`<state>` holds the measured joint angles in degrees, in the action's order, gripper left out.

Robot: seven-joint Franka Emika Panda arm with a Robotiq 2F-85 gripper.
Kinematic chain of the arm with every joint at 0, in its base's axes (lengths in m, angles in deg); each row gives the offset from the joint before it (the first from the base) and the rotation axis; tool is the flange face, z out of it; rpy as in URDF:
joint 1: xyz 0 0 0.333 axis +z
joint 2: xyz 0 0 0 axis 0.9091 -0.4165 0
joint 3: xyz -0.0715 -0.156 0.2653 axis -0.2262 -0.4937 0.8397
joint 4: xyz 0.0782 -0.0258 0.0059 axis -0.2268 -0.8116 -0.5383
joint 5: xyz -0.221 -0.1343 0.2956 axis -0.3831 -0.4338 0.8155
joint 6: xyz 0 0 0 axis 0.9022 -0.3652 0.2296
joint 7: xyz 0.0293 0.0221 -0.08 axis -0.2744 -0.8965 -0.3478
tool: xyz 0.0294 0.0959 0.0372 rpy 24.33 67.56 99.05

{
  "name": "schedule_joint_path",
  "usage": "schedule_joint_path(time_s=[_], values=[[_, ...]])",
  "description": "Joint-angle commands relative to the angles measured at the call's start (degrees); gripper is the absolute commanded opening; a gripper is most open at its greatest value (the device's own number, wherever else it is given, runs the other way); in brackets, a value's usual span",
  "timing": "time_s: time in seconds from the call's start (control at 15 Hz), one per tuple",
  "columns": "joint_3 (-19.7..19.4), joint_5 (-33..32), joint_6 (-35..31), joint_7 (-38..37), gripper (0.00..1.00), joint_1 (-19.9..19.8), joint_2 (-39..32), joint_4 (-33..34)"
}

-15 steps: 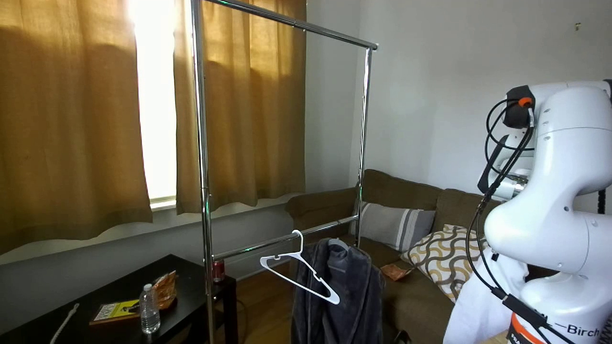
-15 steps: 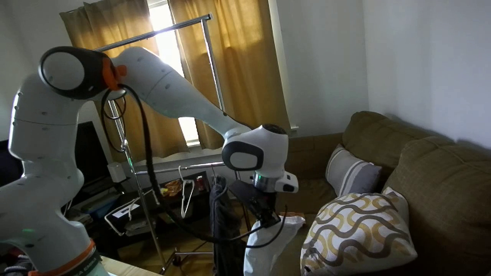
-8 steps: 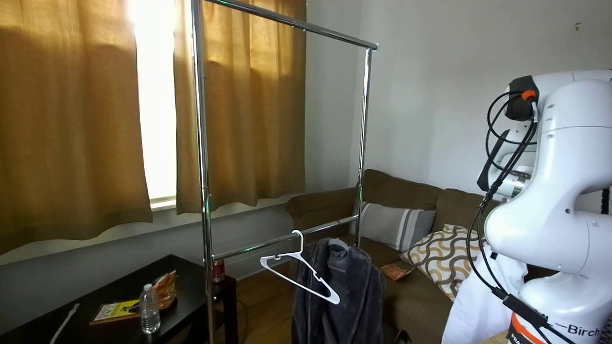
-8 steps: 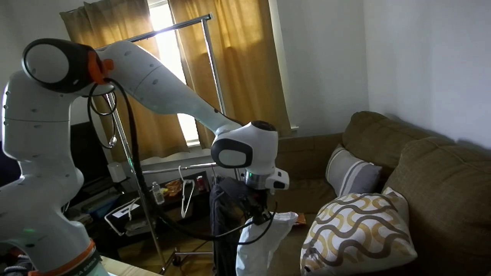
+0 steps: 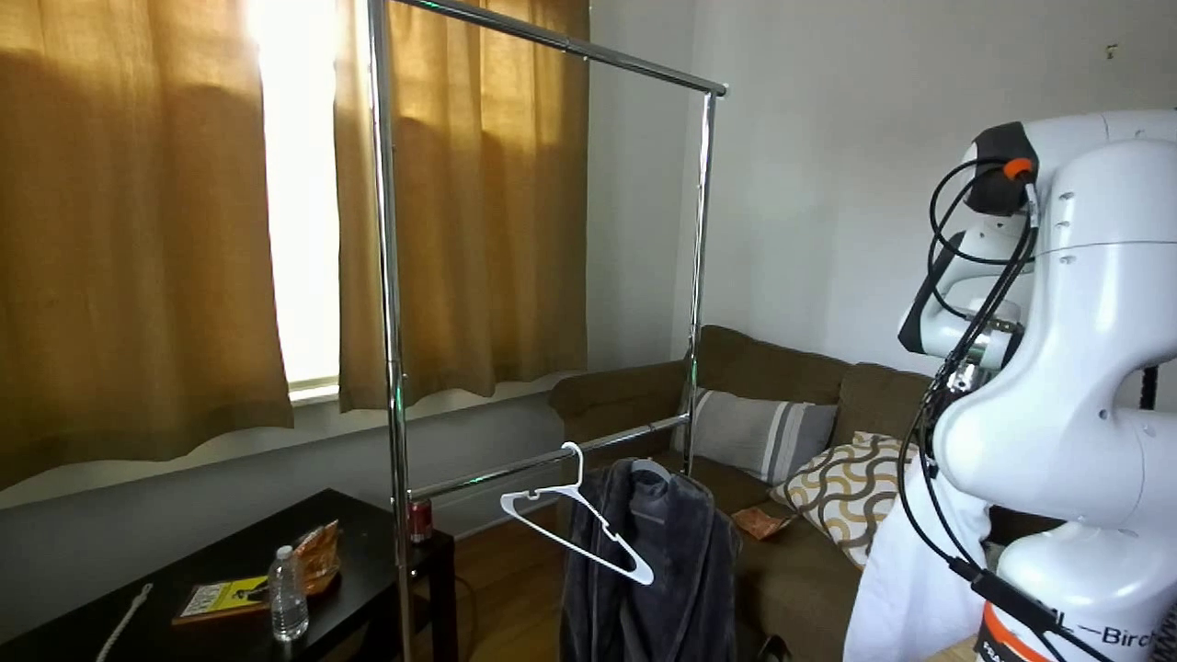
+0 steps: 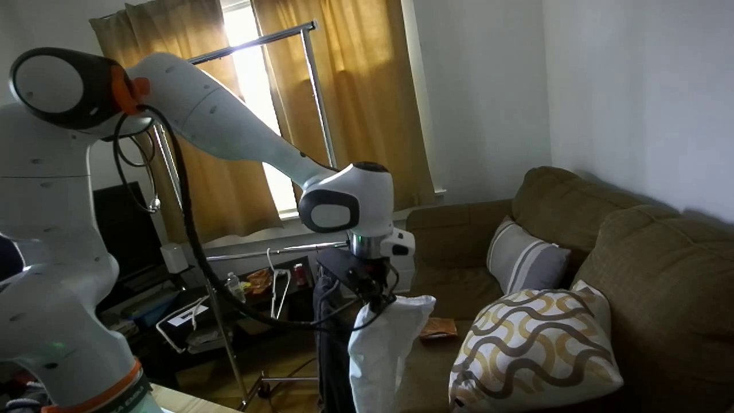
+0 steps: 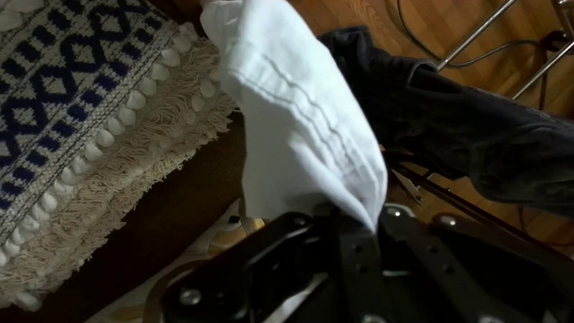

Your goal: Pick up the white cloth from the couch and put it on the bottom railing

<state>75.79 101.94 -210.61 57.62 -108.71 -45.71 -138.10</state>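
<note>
Claw (image 6: 377, 304) pinches the white cloth (image 6: 379, 358) — it hangs limp.

High above the white cloth (image 6: 378, 361), the arm (image 6: 218, 117) bends at its elbow (image 6: 63, 89), the forearm (image 6: 252, 140) sloping down toward the cloth. The wrist (image 6: 361, 201) stands over it, and below, the tool (image 6: 378, 302) points downward, pinching the cloth by its upper part.

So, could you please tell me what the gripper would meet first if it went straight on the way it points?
Pointing downward, the gripper would probably first meet the hanging part of the white cloth it grips; the cloth hides what lies beyond.
</note>
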Motion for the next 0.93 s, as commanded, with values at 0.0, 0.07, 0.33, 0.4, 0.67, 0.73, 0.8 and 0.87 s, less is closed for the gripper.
schedule_joint_path(time_s=[0.0,0.07,0.33,0.4,0.67,0.73,0.8,0.87], values=[[-3.1,-4.8,-1.3,-7.5,0.01,7.5,12.4,-9.7],[-3.6,-6.8,-1.0,-9.8,0.01,9.7,15.2,-11.3],[-5.2,-13.5,-0.9,-16.5,0.01,17.3,23.1,-15.3],[-5.1,-15.4,-0.8,-18.2,0.01,18.9,25.5,-16.5],[-6.3,-16.6,-0.3,-18.0,0.01,23.0,25.4,-15.0],[-6.3,-16.8,-0.3,-18.4,0.06,24.0,26.4,-15.3],[-6.5,-16.8,-0.3,-18.4,0.06,24.4,26.6,-15.3],[-6.8,-16.7,-0.3,-18.4,0.06,24.5,26.4,-15.3]])
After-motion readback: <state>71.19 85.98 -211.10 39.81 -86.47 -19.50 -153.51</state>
